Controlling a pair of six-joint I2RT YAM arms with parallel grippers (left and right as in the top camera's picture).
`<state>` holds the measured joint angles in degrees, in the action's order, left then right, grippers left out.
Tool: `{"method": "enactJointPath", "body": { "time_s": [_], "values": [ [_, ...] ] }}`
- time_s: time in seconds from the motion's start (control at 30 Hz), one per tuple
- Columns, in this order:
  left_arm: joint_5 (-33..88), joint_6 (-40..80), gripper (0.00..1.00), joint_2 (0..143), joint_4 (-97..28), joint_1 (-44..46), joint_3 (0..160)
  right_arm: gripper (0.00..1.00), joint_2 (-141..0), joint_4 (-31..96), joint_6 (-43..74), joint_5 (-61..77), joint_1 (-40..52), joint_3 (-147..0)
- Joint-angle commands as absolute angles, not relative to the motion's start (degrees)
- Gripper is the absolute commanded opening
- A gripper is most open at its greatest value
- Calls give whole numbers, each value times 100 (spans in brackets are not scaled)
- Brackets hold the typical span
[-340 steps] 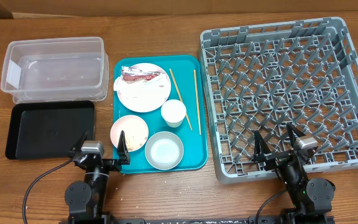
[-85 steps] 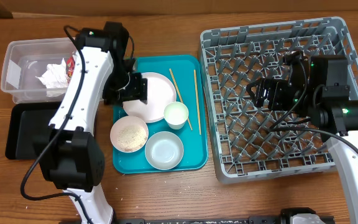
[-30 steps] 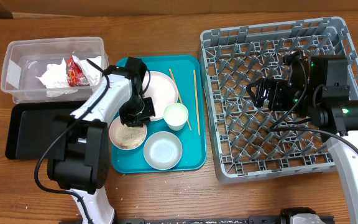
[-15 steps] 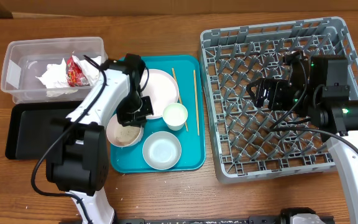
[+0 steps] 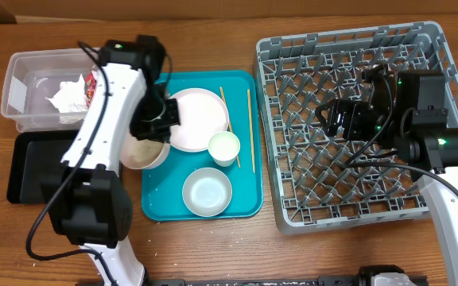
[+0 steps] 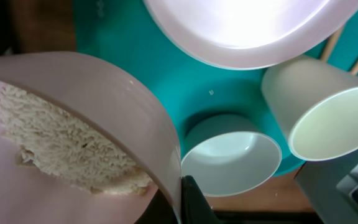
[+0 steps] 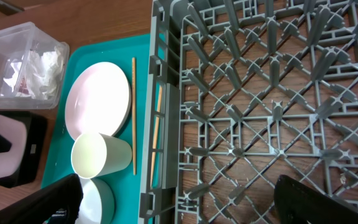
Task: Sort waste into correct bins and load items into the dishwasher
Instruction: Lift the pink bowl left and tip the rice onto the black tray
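My left gripper (image 5: 153, 133) is shut on the rim of the small pink bowl (image 5: 143, 152), which hangs tilted over the teal tray's left edge. In the left wrist view white rice (image 6: 61, 146) clings inside the bowl (image 6: 104, 93), and one black finger (image 6: 192, 200) presses its wall. The pink-white plate (image 5: 198, 119), white cup (image 5: 224, 147), grey-green bowl (image 5: 207, 191) and two chopsticks (image 5: 250, 127) lie on the teal tray. The clear tub (image 5: 22, 75) holds white napkins (image 5: 68, 99) and the red wrapper (image 5: 91, 83). My right gripper (image 5: 344, 119) hangs open over the dish rack (image 5: 420, 63).
The black tray (image 5: 34, 167) lies in front of the clear tub, just left of the held bowl. The teal tray (image 5: 161, 208) sits between the bins and the rack. My left arm crosses over the tub's right end. Bare wood runs along the table's front.
My left gripper has lifted the pink bowl off the teal tray and carried it left and back, tilting it. The right arm has risen and moved over the dish rack.
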<state>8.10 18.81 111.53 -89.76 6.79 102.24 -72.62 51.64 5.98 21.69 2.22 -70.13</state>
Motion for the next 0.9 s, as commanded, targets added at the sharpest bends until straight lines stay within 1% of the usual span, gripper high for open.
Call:
{"method": "enactJointPath", "body": {
  "time_s": [0.0, 0.17, 0.23, 0.4, 0.53, 0.73, 0.87],
  "values": [
    [746, 1507, 4, 10895, -9190, 263, 10372, 100, -7269, 5124, 596, 2220, 185, -7131],
    [784, 1122, 4, 10468, -9214, -471, 10372, 100, -7269, 5127, 596, 2222, 185, -7131],
    [1041, 801, 4, 10361, -9192, -738, 10366, 100, -7269, 5129, 596, 2222, 185, -7131],
    [2001, -132, 4, 10311, -9080, -1570, 10355, 100, -7269, 5135, 598, 2222, 185, -7131],
    [3264, -954, 4, 10318, -8947, -2467, 10243, 100, -7269, 5164, 596, 2222, 185, -7131],
    [4379, -1562, 4, 10318, -8672, -3439, 9719, 100, -7269, 5155, 598, 2222, 185, -7131],
    [5124, -1802, 4, 10339, -8189, -4005, 9056, 100, -7269, 5155, 598, 2222, 185, -7131]
  ]
}}
